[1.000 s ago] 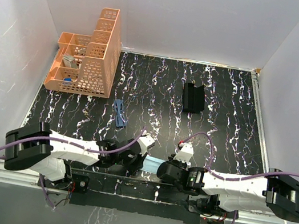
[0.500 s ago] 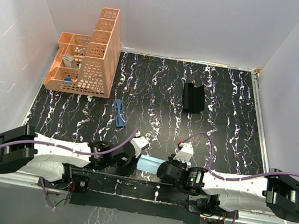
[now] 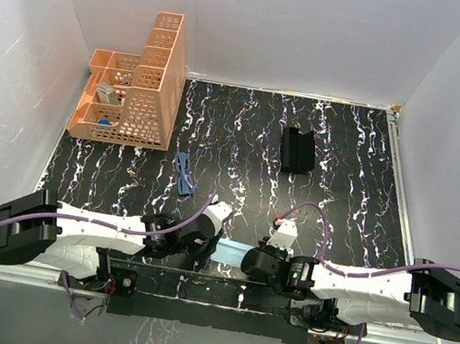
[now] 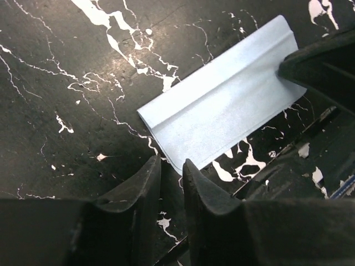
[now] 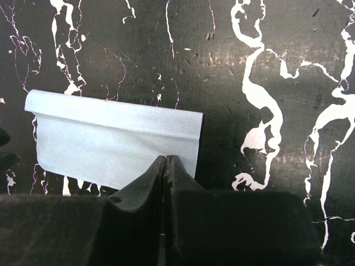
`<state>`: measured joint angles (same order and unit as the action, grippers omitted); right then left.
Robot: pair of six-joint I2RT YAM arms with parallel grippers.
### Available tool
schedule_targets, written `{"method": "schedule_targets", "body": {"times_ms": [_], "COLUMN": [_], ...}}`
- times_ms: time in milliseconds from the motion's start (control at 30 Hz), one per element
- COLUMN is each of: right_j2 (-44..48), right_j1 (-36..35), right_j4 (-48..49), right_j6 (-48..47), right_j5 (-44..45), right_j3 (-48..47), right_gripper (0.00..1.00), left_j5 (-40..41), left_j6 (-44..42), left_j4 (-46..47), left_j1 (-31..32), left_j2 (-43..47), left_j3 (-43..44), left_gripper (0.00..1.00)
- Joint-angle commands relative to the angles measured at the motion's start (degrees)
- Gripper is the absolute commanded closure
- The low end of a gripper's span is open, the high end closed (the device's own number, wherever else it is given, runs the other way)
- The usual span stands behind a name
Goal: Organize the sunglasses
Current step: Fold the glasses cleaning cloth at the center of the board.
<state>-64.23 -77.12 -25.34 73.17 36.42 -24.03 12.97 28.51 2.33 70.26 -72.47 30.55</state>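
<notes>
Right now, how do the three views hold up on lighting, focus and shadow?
Top external: evenly lit and sharp across the table, no glare. Left wrist: the light blue cloth is crisp, while the left gripper up close is dark and soft-edged. Right wrist: the cloth is sharp, with a soft shadow to its right; the right gripper is almost black and shows little detail.

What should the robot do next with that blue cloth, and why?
Probably close the left pincer on the cloth: it lies flat, the left pincer stands open just off its corner, and the sunglasses wait untouched farther up the table.
</notes>
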Motion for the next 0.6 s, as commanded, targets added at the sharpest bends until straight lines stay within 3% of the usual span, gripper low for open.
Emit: {"method": "schedule_targets", "body": {"times_ms": [0, 333, 567], "right_j2": [0.15, -0.43, -1.33], "right_j1": [0.25, 0.22, 0.22], "right_j4": [-0.17, 1.06, 1.68], "right_j6": [-0.31, -0.04, -0.13], "right_j5": [0.78, 0.32, -0.05], "right_j3": [-1.92, -1.28, -1.52], "right_gripper": [1.00, 1.00, 1.00], "left_j5": [3.59, 3.39, 4.08], "left_j6": [2.70, 0.84, 0.22], "left_j4": [2.02, 11.60, 14.41], "left_j1": [0.23, 0.23, 0.22], "left_j2": [-0.59, -3.11, -10.36], "left_j3": [1.14, 0.46, 2.51], "left_gripper": [0.80, 0.86, 0.88]}}
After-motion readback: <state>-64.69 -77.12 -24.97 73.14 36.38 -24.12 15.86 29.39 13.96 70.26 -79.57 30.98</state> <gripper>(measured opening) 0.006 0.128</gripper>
